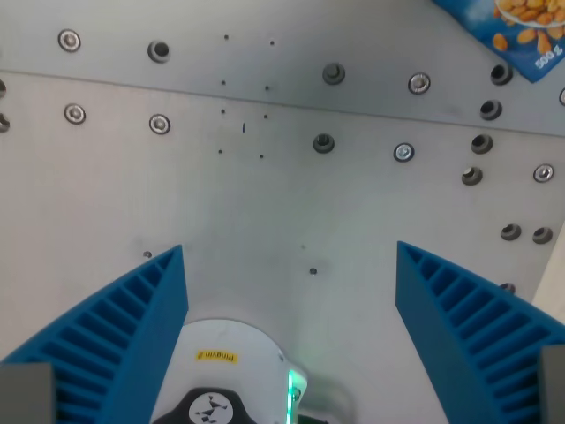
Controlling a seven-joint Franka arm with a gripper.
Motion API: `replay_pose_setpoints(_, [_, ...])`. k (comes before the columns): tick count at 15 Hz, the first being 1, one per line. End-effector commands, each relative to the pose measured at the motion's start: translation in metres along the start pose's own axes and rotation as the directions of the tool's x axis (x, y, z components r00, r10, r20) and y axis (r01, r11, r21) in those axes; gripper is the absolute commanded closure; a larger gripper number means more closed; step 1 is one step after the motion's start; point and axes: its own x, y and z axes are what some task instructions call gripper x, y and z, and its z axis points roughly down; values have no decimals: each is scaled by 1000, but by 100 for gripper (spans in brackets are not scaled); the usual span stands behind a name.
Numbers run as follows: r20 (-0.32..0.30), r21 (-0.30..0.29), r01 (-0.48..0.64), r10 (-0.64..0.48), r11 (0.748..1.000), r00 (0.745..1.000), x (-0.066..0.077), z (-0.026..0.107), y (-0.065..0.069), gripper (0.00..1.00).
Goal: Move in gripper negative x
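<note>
Gripper [290,265] over bare metal table [265,212]; 2 blue ribbed fingers [132,327] wide apart, nothing between them. Task concerns the gripper alone, which fills the near half of view. To do it well: a straight, level slide along its own x, no tilt. White round device [231,349] near: yellow label, upside down, reads "Pingvin 2". Blue snack bag [521,31] far right reads "500 g".

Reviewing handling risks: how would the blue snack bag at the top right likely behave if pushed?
Only a corner of the snack bag shows. It looks like a thin printed pouch, so probably floppy and light. Lying flat on the smooth metal table, it would likely slide, not roll.
</note>
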Motion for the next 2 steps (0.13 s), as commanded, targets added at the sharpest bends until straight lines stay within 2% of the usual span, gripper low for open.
replay_pose_setpoints(1, [-95, -15, 16, -17, 1000, 995, -28, 1, 3, 0])
replay_pose_setpoints(2, [-95, -15, 16, -17, 1000, 995, -33, 1, 3, 0])
